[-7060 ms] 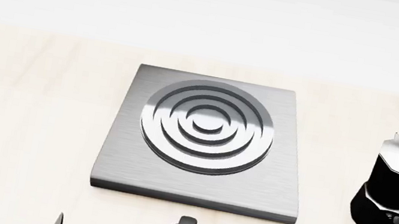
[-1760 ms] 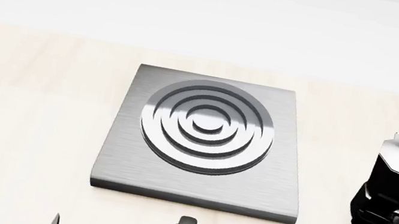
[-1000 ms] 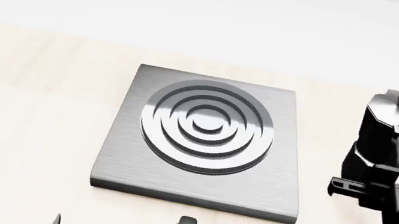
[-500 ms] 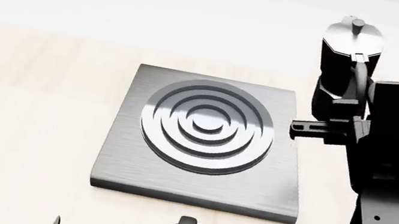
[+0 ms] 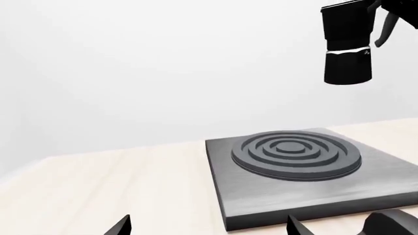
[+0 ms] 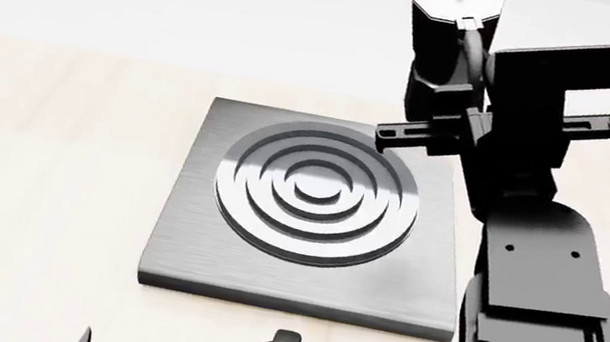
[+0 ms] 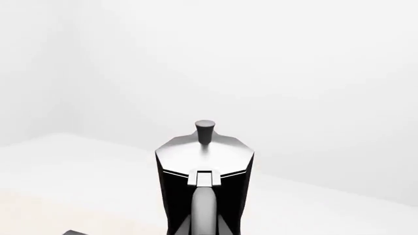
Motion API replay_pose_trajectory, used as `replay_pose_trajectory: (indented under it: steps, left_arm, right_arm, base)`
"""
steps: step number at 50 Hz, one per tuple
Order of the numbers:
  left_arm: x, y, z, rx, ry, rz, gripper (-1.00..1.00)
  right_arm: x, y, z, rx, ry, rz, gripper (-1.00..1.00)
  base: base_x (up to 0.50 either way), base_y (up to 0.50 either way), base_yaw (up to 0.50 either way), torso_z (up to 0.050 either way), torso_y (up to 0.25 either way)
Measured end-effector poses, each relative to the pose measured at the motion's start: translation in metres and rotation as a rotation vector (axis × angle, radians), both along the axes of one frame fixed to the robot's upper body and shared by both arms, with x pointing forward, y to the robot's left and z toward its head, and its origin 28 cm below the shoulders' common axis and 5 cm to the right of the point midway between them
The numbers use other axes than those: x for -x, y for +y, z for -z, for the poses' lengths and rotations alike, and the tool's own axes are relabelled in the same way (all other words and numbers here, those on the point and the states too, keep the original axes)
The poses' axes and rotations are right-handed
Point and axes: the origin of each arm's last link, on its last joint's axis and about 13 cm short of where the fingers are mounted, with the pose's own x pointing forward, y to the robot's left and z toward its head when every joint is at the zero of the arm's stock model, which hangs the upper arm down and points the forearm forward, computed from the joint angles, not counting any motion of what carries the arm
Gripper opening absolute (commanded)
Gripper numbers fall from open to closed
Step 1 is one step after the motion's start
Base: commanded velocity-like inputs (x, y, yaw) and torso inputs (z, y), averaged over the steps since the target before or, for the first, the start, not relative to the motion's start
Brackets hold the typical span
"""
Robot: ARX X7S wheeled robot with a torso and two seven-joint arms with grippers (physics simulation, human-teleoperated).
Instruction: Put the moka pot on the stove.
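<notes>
Right end effector [image 6: 454, 112] holds moka pot [image 6: 447, 27] aloft — above stove [image 6: 316, 215].

A black faceted moka pot [image 7: 203, 183] fills the lower middle of the right wrist view, seen from its handle side and standing upright. Its silvery lid [image 7: 204, 152] slopes up to a small knob [image 7: 205, 130] at the top, and a pale hinge tab [image 7: 203, 178] joins the lid to the curved handle [image 7: 204, 211], which runs straight down toward the camera. Behind the pot is a plain white, softly shaded background, with a pale tan surface [image 7: 39, 215] showing at the lower corner.
</notes>
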Motion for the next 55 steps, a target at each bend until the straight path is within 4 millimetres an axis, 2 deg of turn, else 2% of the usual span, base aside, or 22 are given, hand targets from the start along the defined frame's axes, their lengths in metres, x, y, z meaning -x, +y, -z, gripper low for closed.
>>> replay_pose_trajectory:
  steps: [13,34,55]
  left_arm:
    - [0.0,0.0,0.0,0.002,-0.003,-0.002,1.0]
    - [0.0,0.001,-0.001,0.001,-0.003,-0.003,1.0]
    - [0.001,0.001,-0.001,0.002,-0.003,-0.005,1.0]
  right_arm:
    - [-0.013,0.017,0.0,-0.007,0.024,-0.058,-1.0]
    - [-0.018,0.04,-0.007,-0.082,0.055,-0.135,-1.0]
    - [-0.015,0.054,0.011,-0.132,0.126,-0.174,-1.0]
  base:
    - [0.0,0.0,0.0,0.0,0.002]
    - [0.0,0.0,0.0,0.0,0.001]
    - [0.0,0.0,0.0,0.001,0.001]
